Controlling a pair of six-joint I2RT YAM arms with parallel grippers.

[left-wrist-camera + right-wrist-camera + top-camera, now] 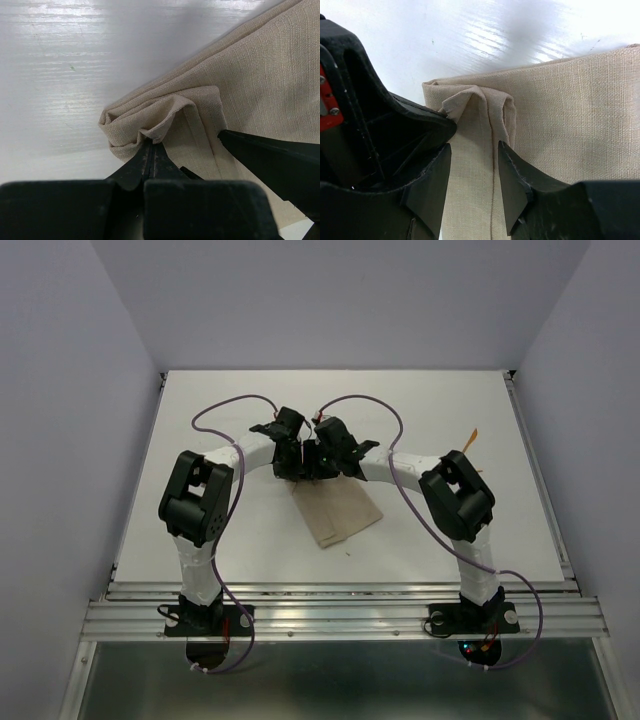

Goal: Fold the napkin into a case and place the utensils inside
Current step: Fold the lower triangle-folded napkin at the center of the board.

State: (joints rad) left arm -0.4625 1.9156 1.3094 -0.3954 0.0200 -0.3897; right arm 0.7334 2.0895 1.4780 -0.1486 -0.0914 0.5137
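Note:
The tan napkin (338, 512) lies folded into a layered oblong case in the middle of the table. My left gripper (292, 466) is shut on a bunched pinch of cloth at its far corner (152, 142); the cloth puckers there (150, 120). My right gripper (322, 466) is right beside it and open, its two fingertips (474, 152) straddling a seam of the napkin (560, 115), flat cloth between them. One right finger (270, 152) shows in the left wrist view. A thin orange utensil (472, 436) lies far right, apart from both grippers.
The white table (200, 440) is boxed in by pale walls on three sides, with a metal rail (340, 615) along the near edge. Purple cables (225, 405) loop over both arms. The left gripper's black body (380, 130) fills the right wrist view's left side.

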